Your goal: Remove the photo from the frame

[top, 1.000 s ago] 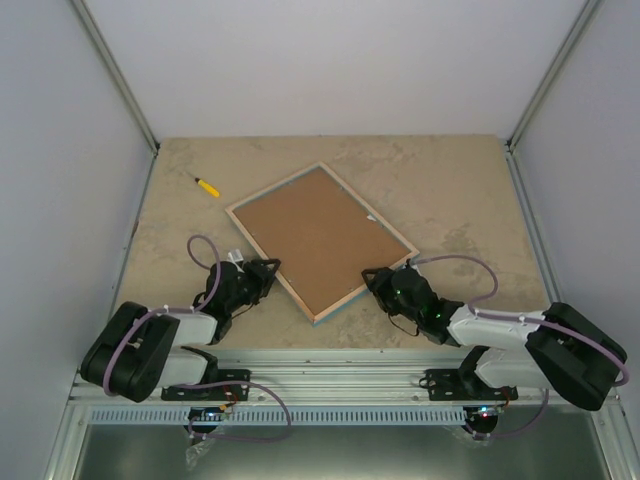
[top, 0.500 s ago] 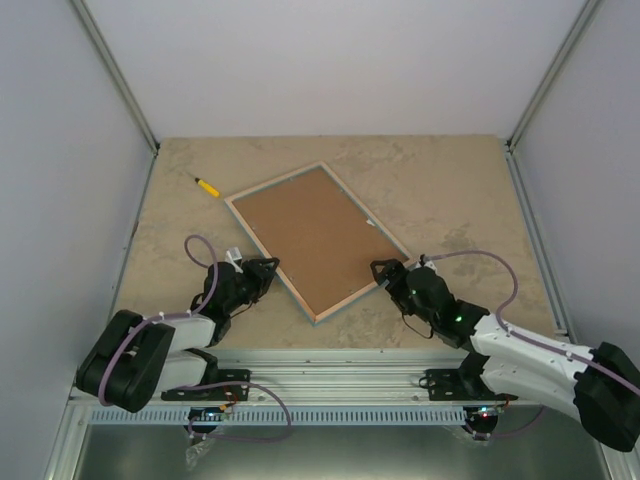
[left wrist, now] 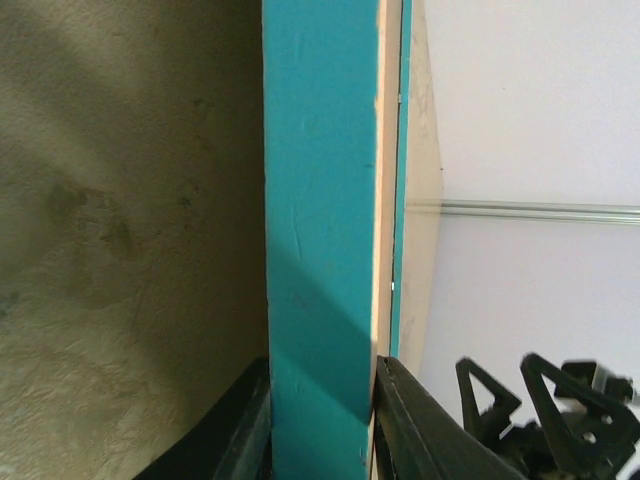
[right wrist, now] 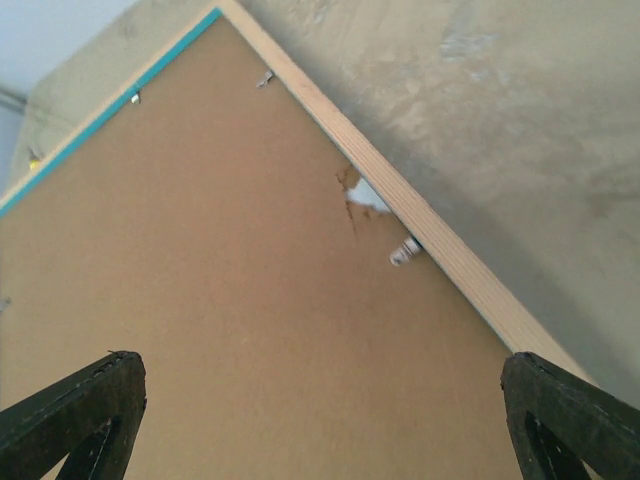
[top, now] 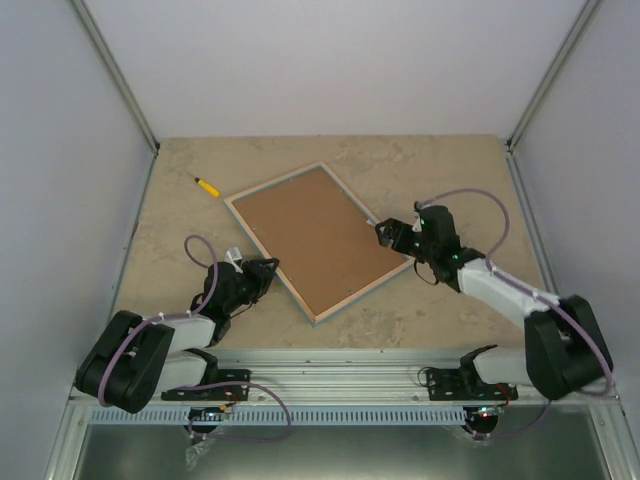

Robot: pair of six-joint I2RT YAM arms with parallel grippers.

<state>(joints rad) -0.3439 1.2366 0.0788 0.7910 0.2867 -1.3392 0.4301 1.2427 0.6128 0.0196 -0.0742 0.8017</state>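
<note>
Task barely begun: frame (top: 360, 292) face-down mid-counter (top: 450, 180), brown backing (top: 315, 238) still seated. Left fingers (left wrist: 240, 440) narrow, pinching frame's near-left edge. Right fingers (right wrist: 90, 410) spread wide over right edge, holding nothing. Photo unseen, judged inside. Left: tabs (right wrist: 404, 251), backing, photo.

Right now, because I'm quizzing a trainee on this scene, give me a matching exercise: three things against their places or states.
Things:
1. left tool
2. right tool
3. yellow pen-like item

Places or states:
A. open, over the brown backing
B. lying on the table past the far left corner of the frame
C. shut on the frame's turquoise edge

Pairs: 1-C, 2-A, 3-B
</note>
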